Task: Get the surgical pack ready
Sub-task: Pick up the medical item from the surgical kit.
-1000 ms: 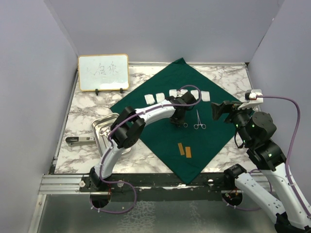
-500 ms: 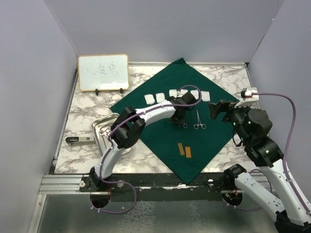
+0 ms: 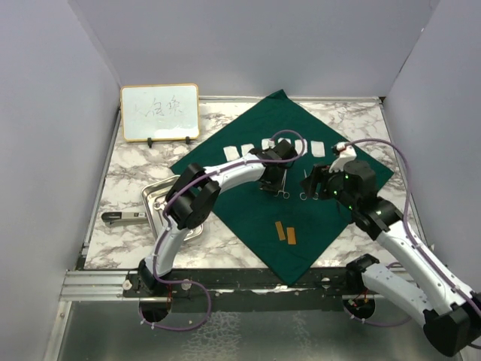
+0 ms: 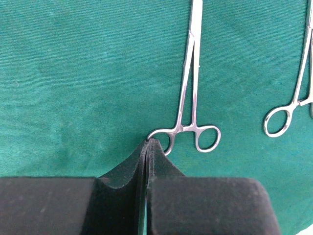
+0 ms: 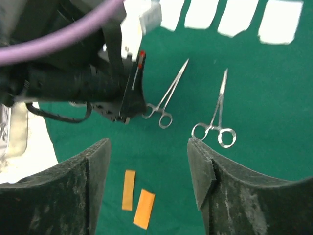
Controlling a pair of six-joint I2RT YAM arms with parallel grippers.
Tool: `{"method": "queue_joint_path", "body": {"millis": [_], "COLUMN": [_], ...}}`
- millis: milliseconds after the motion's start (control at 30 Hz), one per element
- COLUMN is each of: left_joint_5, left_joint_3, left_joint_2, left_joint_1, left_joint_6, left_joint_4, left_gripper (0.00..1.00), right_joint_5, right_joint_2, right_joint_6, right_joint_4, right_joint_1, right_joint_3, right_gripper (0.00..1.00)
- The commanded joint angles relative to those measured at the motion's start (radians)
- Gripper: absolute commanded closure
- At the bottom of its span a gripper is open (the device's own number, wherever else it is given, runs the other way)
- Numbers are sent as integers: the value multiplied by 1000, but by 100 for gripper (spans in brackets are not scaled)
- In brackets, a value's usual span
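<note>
Left claw (image 4: pixel 148 142): mine, clenched, tips pinched on the edge of one finger ring of the first forceps (image 4: pixel 188 98). That instrument lies flat on the green drape (image 3: pixel 248 218). Second forceps (image 4: pixel 293 105) just beside it, roughly parallel, untouched.

Right claw (image 5: pixel 147 144): released, jaws wide, nothing between them, hovering over the drape near both instruments.

Drape spread as a diamond on the marble surface (image 3: pixel 135 169). Row of white gauze squares (image 3: pixel 231 153) along its far side. Two orange strips (image 3: pixel 284 233) on its near part.

Steel tray (image 3: pixel 150 197) on the surface by the drape's left edge, partly hidden under my left arm. Whiteboard (image 3: pixel 160 113) stands at the far left corner.
</note>
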Motion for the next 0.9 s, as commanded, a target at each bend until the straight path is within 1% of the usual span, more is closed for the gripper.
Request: {"method": "queue_joint_path", "body": {"millis": [0, 133, 300, 467, 700, 867], "left_joint_5": [47, 62, 78, 109, 113, 127], "left_joint_3": [-24, -39, -59, -86, -107, -73], "left_joint_2": [-49, -67, -89, -88, -84, -87], "left_joint_1": [7, 10, 20, 36, 38, 42], "left_joint_6": [-9, -10, -14, -12, 0, -10], "left_joint_4": [10, 26, 47, 70, 79, 81], "left_gripper": [100, 100, 100, 100, 100, 100], "right_joint_5": [-176, -265, -222, -233, -347, -504], "right_joint_2": [84, 186, 295, 399, 479, 540], "right_joint_6": [58, 87, 80, 71, 100, 145], "right_joint_4": [90, 176, 190, 232, 362, 439], "right_joint_1": [5, 5, 5, 3, -32, -74], "right_joint_3": [-48, -85, -73, -65, -91, -105], "right_gripper": [37, 39, 43, 44, 45, 40]}}
